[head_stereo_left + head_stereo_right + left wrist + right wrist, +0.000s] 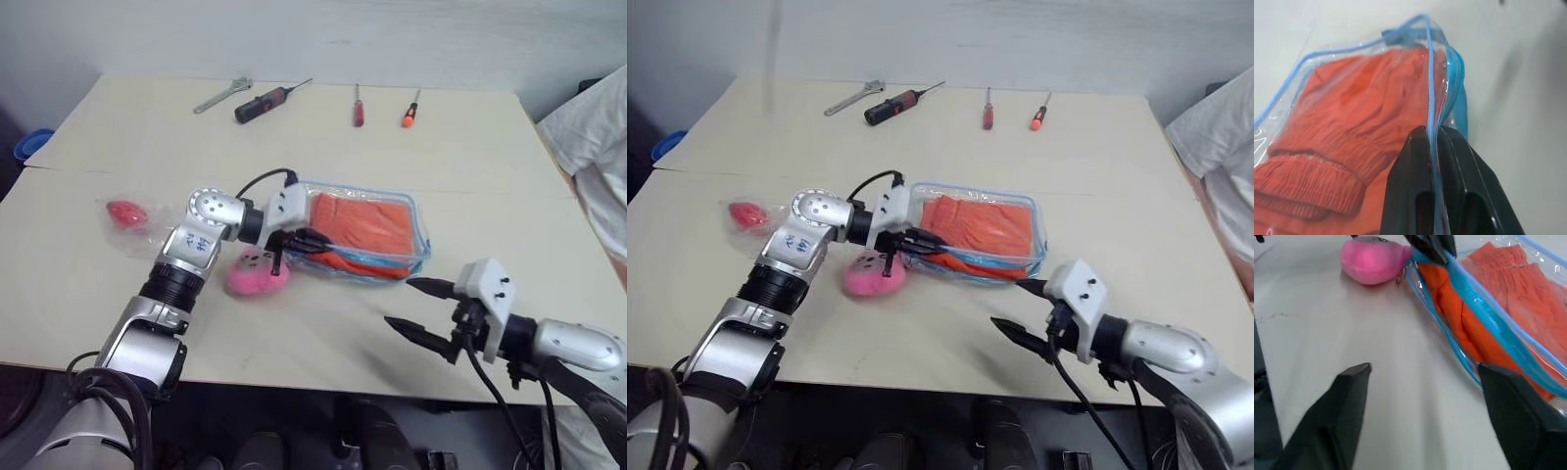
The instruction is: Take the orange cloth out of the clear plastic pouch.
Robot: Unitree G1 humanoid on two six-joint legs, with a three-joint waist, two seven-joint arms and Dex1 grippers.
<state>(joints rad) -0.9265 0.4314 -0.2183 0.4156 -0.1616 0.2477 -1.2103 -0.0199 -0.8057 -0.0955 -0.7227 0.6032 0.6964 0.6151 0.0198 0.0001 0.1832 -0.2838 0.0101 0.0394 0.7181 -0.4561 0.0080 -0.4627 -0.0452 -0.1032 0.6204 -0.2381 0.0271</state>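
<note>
Left tool (1436, 142) pinched on the blue-trimmed rim of the clear plastic pouch (416, 230), orange cloth (358, 225) inside, right tool (416, 308) open just near of it, above the table (441, 157)

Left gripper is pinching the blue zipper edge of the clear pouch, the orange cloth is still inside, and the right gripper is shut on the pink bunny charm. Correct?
Not quite: the right gripper is open and holds nothing, away from the pink bunny charm, as the right wrist view shows. The left gripper does pinch the clear pouch edge, with the orange cloth inside.
</note>
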